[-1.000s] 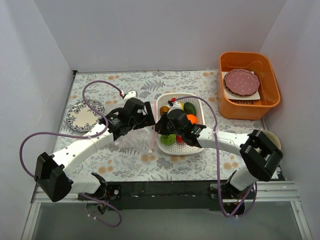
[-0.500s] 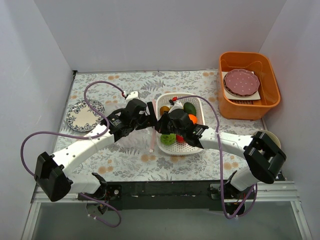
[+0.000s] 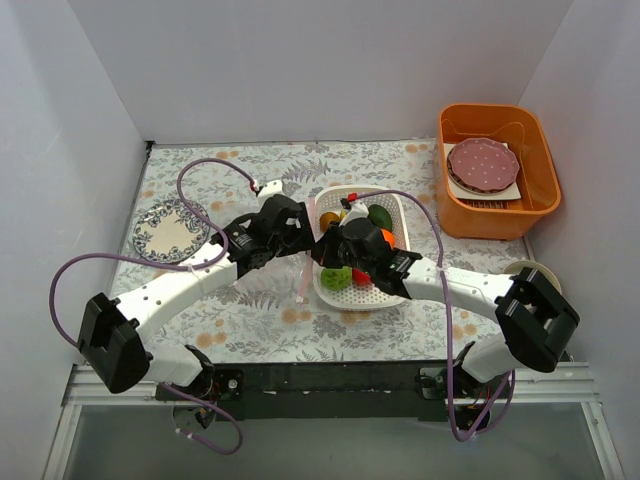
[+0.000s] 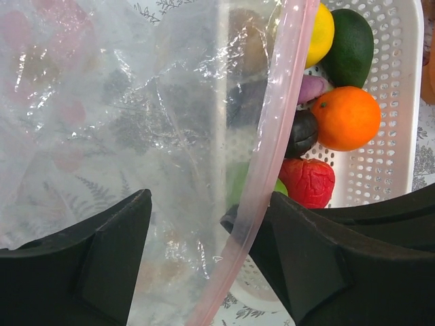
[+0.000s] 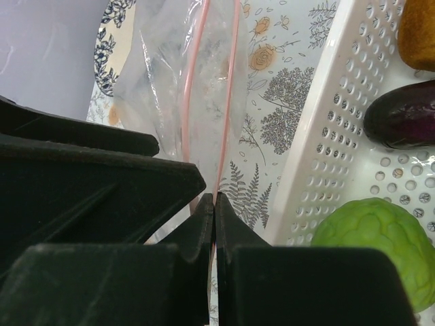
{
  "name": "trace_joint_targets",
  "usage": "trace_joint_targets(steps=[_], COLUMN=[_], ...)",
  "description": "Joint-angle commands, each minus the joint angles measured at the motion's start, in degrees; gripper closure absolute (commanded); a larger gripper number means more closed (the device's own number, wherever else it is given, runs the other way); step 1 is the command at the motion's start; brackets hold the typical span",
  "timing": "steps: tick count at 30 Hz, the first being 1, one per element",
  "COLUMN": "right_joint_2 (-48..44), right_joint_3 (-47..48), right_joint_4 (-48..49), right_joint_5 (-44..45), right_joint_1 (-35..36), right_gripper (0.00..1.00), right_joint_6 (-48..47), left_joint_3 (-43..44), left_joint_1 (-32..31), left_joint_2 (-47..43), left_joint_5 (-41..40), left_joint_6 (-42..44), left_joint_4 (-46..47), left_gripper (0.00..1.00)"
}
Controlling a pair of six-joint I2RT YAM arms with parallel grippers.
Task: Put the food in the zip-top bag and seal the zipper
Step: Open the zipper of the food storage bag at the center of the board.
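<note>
**Top external view.** Both arms reach inward over the floral table (image 3: 250,315) and meet at frame centre. The left gripper (image 3: 300,233) and right gripper (image 3: 320,252) sit side by side at the left wall of the white basket (image 3: 375,190). The pink zipper (image 3: 303,287) runs downward just left of that wall. The basket holds the food, including the avocado (image 3: 379,216), the orange (image 3: 387,238), the red ball (image 3: 362,277) and the light-green ball (image 3: 336,278). A patterned plate (image 3: 168,230) lies at the left. An orange bin (image 3: 497,170) holding plates stands at the upper right.

**Left wrist view.** The left gripper's fingers are spread apart at the bottom edge. The zip-top bag (image 4: 102,122) fills the left and centre of the frame as crinkled clear film. Its zipper passes between the fingers, close to the right-hand one. The lemon (image 4: 319,30) lies in the basket at the upper right, next to the avocado. The orange and the red ball lie below them.

**Right wrist view.** The right gripper's fingers are pressed together on the zipper at lower centre. Above the clamp, two pink lines run upward side by side with a narrow gap between them. The basket occupies the right of the frame and contains the kiwi (image 5: 418,30), the eggplant (image 5: 401,115) and the light-green ball.
</note>
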Motion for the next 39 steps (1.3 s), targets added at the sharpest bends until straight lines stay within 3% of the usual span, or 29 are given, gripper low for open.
trace_joint_targets(steps=[1, 4, 8, 14, 21, 39], right_joint_2=[-2.3, -2.6, -3.2, -3.2, -2.9, 10.1], right_joint_3=[-1.2, -1.7, -2.3, -2.4, -3.1, 8.6], right_joint_4=[2.4, 2.5, 3.1, 3.0, 4.2, -1.2], right_joint_5=[1.7, 1.8, 2.0, 1.9, 2.4, -0.8], right_joint_1=[0.4, 0.3, 0.3, 0.3, 0.3, -2.0], right_gripper=[0.99, 0.99, 0.99, 0.99, 0.99, 0.99], right_joint_6=[-1.3, -1.3, -1.3, -1.3, -0.3, -1.5], left_joint_3=[3.7, 4.3, 3.9, 3.3, 4.5, 12.4], left_joint_1=[-0.2, -0.3, -0.3, -0.3, -0.3, 5.9], left_joint_2=[0.2, 0.3, -0.2, -1.3, -1.4, -8.2], left_joint_5=[-1.3, -1.1, -1.1, -1.0, -0.6, -3.8], left_joint_6=[0.4, 0.5, 0.4, 0.1, 0.4, 5.4], left_joint_4=[0.4, 0.1, -0.4, -0.8, -2.8, -22.4], left_gripper=[0.34, 0.45, 0.73, 0.78, 1.0, 1.0])
